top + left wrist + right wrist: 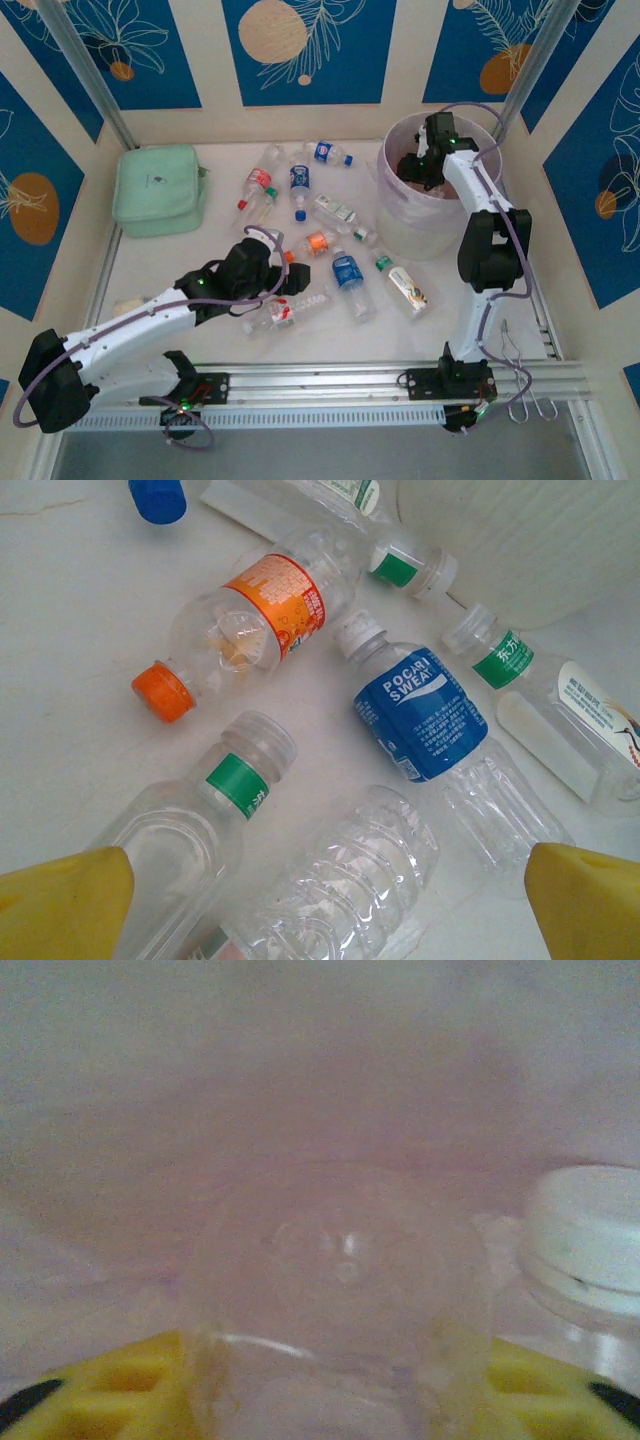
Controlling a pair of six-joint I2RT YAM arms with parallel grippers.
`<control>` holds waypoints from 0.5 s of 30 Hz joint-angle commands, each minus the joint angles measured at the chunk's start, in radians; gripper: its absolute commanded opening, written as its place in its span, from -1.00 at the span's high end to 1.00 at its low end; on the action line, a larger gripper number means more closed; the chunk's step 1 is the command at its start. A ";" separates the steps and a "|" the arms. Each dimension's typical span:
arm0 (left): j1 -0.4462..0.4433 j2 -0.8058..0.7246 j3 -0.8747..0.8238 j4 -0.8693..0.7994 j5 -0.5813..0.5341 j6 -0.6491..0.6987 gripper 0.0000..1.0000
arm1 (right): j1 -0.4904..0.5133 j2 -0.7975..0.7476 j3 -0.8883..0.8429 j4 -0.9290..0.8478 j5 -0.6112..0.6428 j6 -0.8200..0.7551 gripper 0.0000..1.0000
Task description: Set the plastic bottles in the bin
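Note:
Several plastic bottles lie scattered on the white table left of the bin (400,225), a pale lavender tub at the back right. My left gripper (285,285) stands open low over the pile, its yellow fingertips (65,905) spread to either side of a clear ribbed bottle (370,870). Close by lie a green-banded bottle (215,810), a blue-labelled bottle (420,715) and an orange-labelled bottle (250,620). My right gripper (415,165) is down inside the bin, opening around a clear bottle (330,1280) that sits between its yellow fingers (110,1385). A white-capped bottle (590,1230) lies beside it in the bin.
A mint-green square pouch (158,188) sits at the back left. A small flat packet (128,305) lies near the left edge beside my left arm. The bin wall (520,540) rises just beyond the bottles in the left wrist view. A metal rail (330,385) runs along the near edge.

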 commanded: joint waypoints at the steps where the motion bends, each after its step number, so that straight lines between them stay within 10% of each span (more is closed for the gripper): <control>1: -0.004 0.003 -0.004 0.001 0.005 -0.009 -1.00 | 0.004 0.004 -0.056 -0.007 -0.004 0.050 -0.26; 15: -0.004 0.073 0.110 -0.169 -0.015 0.112 -1.00 | -0.047 -0.248 0.065 -0.134 -0.047 0.008 -0.98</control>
